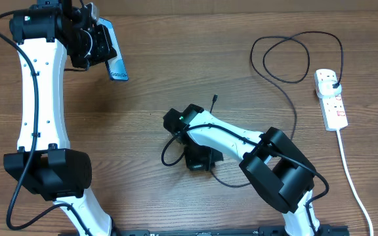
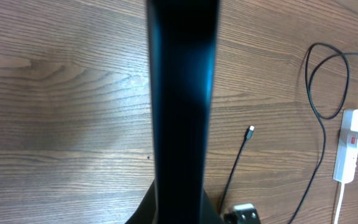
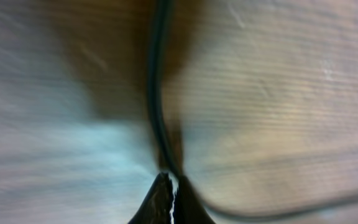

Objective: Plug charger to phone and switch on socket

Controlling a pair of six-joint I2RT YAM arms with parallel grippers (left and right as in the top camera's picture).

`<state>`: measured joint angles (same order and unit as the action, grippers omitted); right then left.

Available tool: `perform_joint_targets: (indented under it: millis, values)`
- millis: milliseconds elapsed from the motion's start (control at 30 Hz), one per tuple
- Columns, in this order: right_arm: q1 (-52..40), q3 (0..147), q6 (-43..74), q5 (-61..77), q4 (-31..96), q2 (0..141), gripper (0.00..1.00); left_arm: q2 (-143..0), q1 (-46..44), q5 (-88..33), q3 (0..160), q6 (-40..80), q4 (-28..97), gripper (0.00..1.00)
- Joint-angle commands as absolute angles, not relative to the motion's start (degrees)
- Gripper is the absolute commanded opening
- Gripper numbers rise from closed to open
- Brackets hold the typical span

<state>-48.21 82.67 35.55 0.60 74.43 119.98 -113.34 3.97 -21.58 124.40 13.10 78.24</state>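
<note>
My left gripper [image 1: 99, 44] is shut on the phone [image 1: 115, 60], held up over the table's far left with its light blue screen tilted. In the left wrist view the phone [image 2: 182, 93] is a dark upright band seen edge-on. The charger's black cable [image 1: 294, 111] loops from its plug [image 1: 333, 83] in the white socket [image 1: 331, 98] towards the middle. Its connector tip [image 1: 214, 98] lies free on the wood. My right gripper [image 1: 200, 159] is low at the table's centre. Its fingers [image 3: 163, 193] are shut on the charger cable [image 3: 156, 93] well behind the tip [image 2: 251, 129].
The socket [image 2: 348, 146] lies at the right edge, and its thick white cord [image 1: 350, 170] runs toward the front right. The right arm's white link [image 1: 228, 134] crosses the middle of the wooden table [image 1: 143, 118]. The left arm's base [image 1: 48, 174] stands at front left.
</note>
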Motion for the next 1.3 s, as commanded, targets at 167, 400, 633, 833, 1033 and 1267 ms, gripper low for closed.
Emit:
perform_joint_targets:
  millis: [167,400,633,833,1033,1267]
  values:
    - [-49.1,76.5,39.9,1.0,83.0,103.8,0.04,-111.0,3.8,-21.9,125.7,12.0,77.7,0.04]
    - [-43.2,82.8,35.4,6.4,82.8,99.9,0.51,-111.0,3.7,-22.3,125.7,12.9,77.6,0.04]
    - [-26.7,106.7,28.4,6.3,89.5,106.9,0.87,-111.0,3.7,-22.5,125.7,12.9,77.6,0.04]
    - [-22.3,115.2,28.6,6.5,85.3,119.2,0.94,-111.0,3.7,-22.5,125.7,12.9,77.5,0.04]
    - [-22.2,115.2,33.0,4.4,76.2,126.5,0.87,-111.0,3.7,-22.5,125.7,12.8,78.0,0.04]
    - [-23.2,115.1,38.2,3.1,69.7,133.9,0.69,-111.3,3.7,-22.5,125.7,12.8,78.0,0.04]
